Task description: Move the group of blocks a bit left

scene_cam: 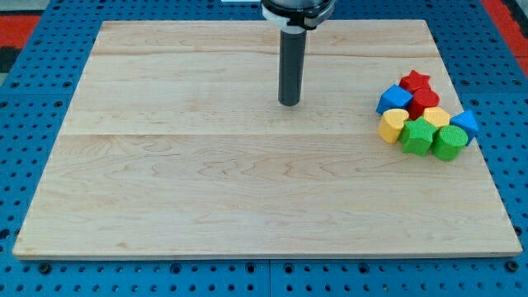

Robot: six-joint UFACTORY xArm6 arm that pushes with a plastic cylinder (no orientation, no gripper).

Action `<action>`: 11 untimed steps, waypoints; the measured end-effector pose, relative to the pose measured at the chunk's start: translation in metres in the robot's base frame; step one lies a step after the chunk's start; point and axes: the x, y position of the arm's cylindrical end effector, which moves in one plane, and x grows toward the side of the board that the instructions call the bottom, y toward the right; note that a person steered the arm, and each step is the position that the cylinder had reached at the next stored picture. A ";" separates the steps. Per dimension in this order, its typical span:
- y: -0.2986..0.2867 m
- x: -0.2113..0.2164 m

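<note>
A tight group of blocks lies at the view's right on the wooden board (206, 181). It holds a red star (416, 80), a red block (425, 101), a blue block (393, 99), a yellow heart-like block (393, 124), a yellow block (436, 116), a blue triangle-like block (464, 123), a green block (417, 136) and a green cylinder (448, 143). My tip (289, 103) rests on the board well to the left of the group, apart from every block.
The board lies on a blue perforated table (25, 124). Red patches show at the view's top corners (16, 21). The arm's mount shows at the view's top (297, 10).
</note>
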 end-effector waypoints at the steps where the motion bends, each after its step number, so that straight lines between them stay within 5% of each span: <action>1: -0.021 0.015; 5: -0.044 0.062; 9: 0.091 0.145; 11: 0.161 0.136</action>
